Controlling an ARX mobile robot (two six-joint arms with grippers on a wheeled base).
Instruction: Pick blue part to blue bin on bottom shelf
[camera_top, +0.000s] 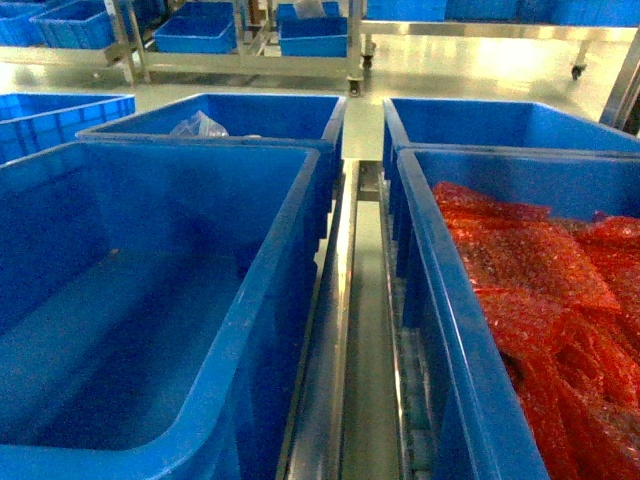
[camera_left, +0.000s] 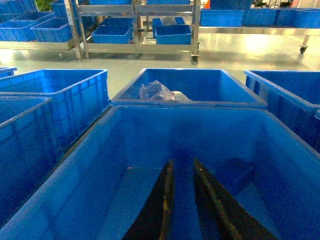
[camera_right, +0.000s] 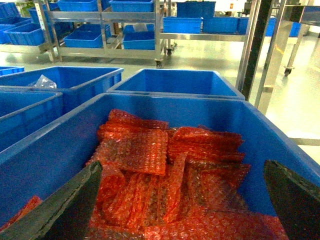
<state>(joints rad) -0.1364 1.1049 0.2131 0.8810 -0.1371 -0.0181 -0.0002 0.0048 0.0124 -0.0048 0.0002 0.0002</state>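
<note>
Blue part (camera_left: 235, 175) lies lower right in the near bin (camera_left: 150, 112); left gripper (camera_left: 182, 200) hovers above, jaws nearly together, nothing held (right gripper (camera_right: 182, 200) jaws spread over red wrap (camera_right: 150, 165)).

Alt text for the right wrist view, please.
The open right gripper hangs over a large blue bin filled with red bubble-wrap sheets. More blue bins stand behind it, with a steel rack of small bins across the floor.
</note>
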